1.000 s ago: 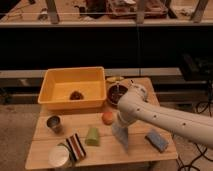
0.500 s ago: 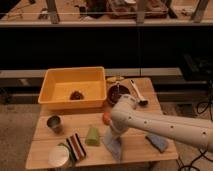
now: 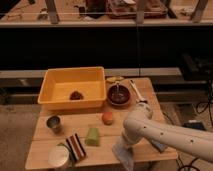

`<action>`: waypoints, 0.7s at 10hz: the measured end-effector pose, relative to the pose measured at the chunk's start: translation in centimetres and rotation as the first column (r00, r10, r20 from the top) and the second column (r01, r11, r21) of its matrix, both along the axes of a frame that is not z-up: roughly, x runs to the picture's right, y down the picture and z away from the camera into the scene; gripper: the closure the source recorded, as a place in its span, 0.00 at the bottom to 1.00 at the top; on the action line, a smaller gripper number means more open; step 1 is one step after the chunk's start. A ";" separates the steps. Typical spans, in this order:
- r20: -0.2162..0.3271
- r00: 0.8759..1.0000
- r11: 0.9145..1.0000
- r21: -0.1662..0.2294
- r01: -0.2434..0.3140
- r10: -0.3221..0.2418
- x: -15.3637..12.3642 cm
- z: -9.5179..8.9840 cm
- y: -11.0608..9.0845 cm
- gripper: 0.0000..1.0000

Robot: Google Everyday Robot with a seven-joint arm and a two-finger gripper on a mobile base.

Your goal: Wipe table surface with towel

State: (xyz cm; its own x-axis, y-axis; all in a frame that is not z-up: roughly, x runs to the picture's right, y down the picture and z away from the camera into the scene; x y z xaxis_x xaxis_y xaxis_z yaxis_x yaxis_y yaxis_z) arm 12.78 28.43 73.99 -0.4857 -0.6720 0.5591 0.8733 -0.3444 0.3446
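On the surface (image 3: 42,150), right of the green block (image 3: 92,136), the towel (image 3: 123,155) has slid slightly rightward to the front edge, under my lowered gripper (image 3: 127,144), clamped or not I cannot tell, blue pad (image 3: 159,146) just beyond.
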 end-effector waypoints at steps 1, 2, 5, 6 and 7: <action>-0.037 0.999 1.000 -0.012 -0.028 0.028 1.7 1.1 0.5 0.90; -0.068 0.996 0.998 -0.014 -0.054 0.053 3.0 2.0 0.2 0.90; -0.119 0.984 0.992 0.020 -0.127 0.129 4.4 4.1 -4.4 0.90; -0.134 0.980 0.989 0.034 -0.146 0.149 4.9 4.3 -6.3 0.90; -0.144 0.976 0.986 0.046 -0.158 0.163 5.2 4.5 -8.3 0.90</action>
State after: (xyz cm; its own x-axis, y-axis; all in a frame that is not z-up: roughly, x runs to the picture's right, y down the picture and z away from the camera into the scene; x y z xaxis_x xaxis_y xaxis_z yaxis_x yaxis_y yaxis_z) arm 17.98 20.17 78.49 -0.2844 -0.7546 0.5913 0.9583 -0.2050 0.1992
